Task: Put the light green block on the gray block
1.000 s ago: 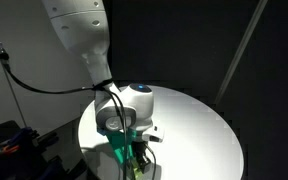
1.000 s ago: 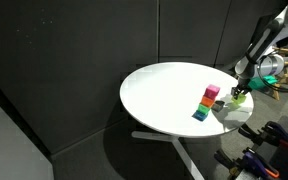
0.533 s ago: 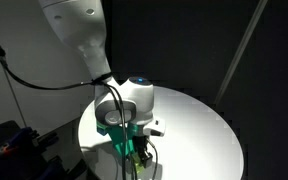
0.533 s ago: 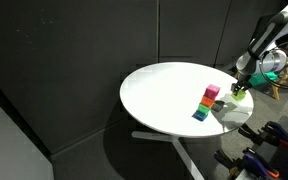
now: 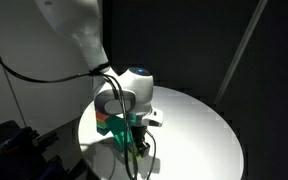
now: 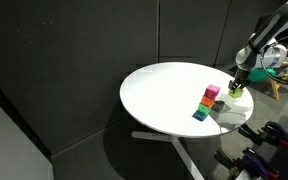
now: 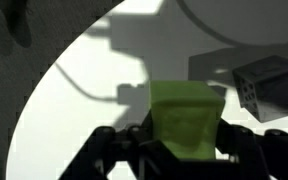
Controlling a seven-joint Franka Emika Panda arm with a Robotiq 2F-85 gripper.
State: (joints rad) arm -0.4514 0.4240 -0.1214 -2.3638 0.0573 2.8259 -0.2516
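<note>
Grasp stage complete: fingers (image 7: 119, 145) clamped on light green block (image 7: 187, 120), lower centre; placement onto gray block (image 7: 269, 88), right edge, not yet done.

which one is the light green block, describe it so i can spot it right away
Find the round white table and follow it to the edge where the arm reaches in. There the gripper has the light green block clamped between its jaws. It is the only block being held: the coloured stack and the gray block rest on the table.
</note>
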